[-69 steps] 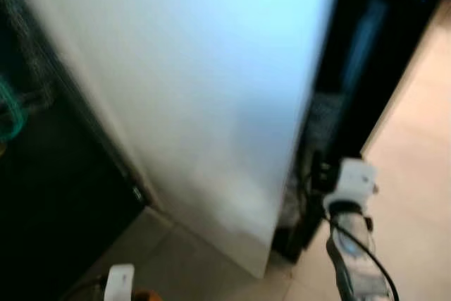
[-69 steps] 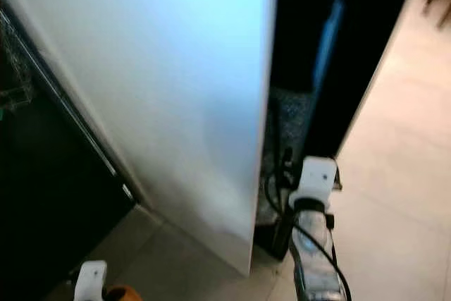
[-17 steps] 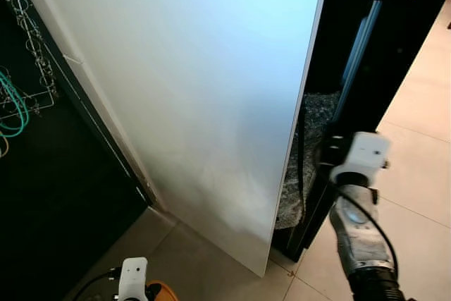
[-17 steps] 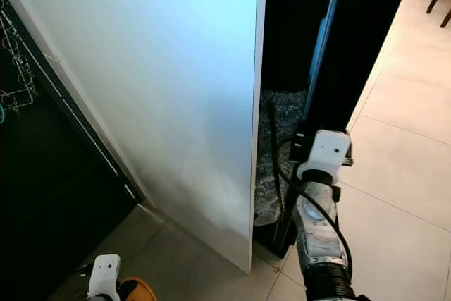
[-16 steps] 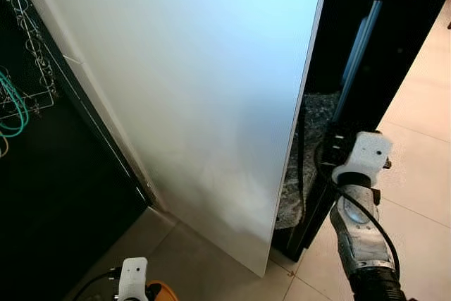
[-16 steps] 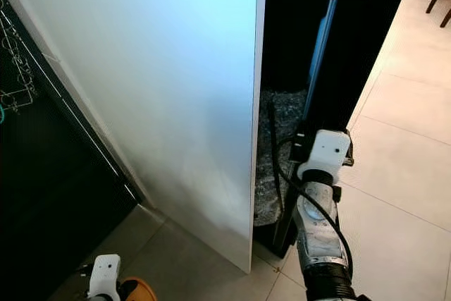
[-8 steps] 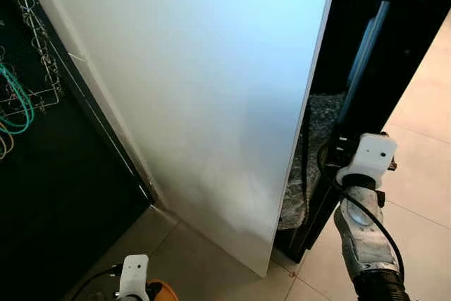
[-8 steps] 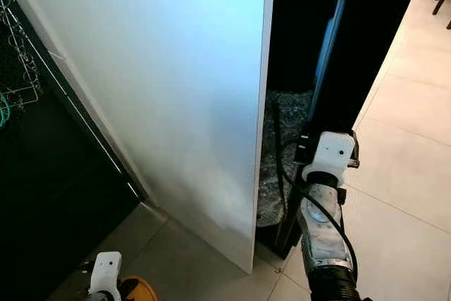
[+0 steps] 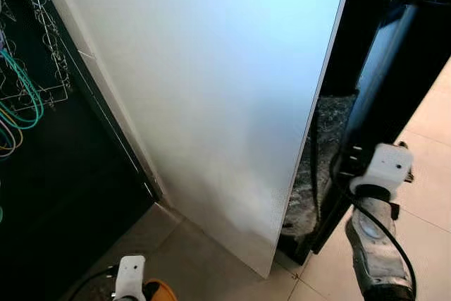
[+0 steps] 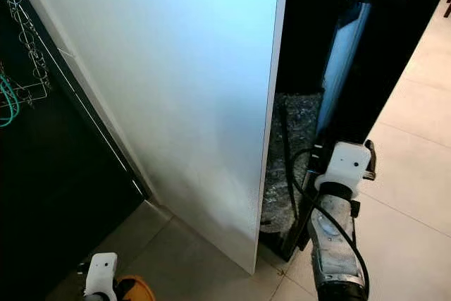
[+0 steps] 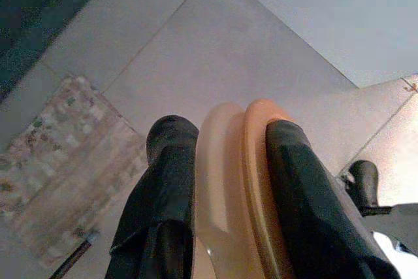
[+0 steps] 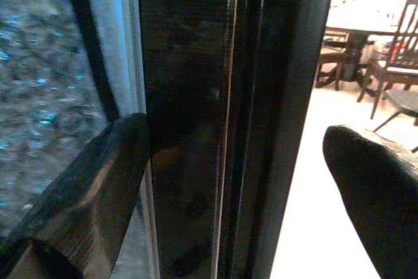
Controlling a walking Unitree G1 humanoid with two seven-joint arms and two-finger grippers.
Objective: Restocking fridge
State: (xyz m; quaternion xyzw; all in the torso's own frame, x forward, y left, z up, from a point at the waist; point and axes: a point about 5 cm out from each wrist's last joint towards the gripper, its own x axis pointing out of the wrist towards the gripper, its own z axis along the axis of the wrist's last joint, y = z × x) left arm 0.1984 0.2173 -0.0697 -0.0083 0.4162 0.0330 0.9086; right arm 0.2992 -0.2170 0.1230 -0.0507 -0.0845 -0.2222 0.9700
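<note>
A tall white fridge panel (image 9: pixel 211 103) stands straight ahead, with a black door (image 10: pixel 380 54) ajar on its right. My right arm (image 9: pixel 380 170) reaches to that door's edge. In the right wrist view my right gripper (image 12: pixel 238 142) is open, and the black door edge (image 12: pixel 196 96) stands between its fingers. My left gripper (image 11: pixel 228 132) hangs low at the left, over the tiled floor. It is shut on an orange rounded object (image 11: pixel 235 181), whose rim also peeks out at the bottom of the head views (image 9: pixel 161 290).
A dark opening with wire racks and teal cables (image 9: pixel 21 96) lies to the left of the panel. Crinkled grey material (image 9: pixel 317 153) fills the gap behind the black door. A patterned mat (image 11: pixel 65 161) lies on the floor. Pale tiles (image 10: pixel 416 174), with chairs (image 12: pixel 385 76), lie to the right.
The picture has sharpened and slid a little to the right as the camera moved. My right gripper stays at the black door's edge. The left one still holds the orange object.
</note>
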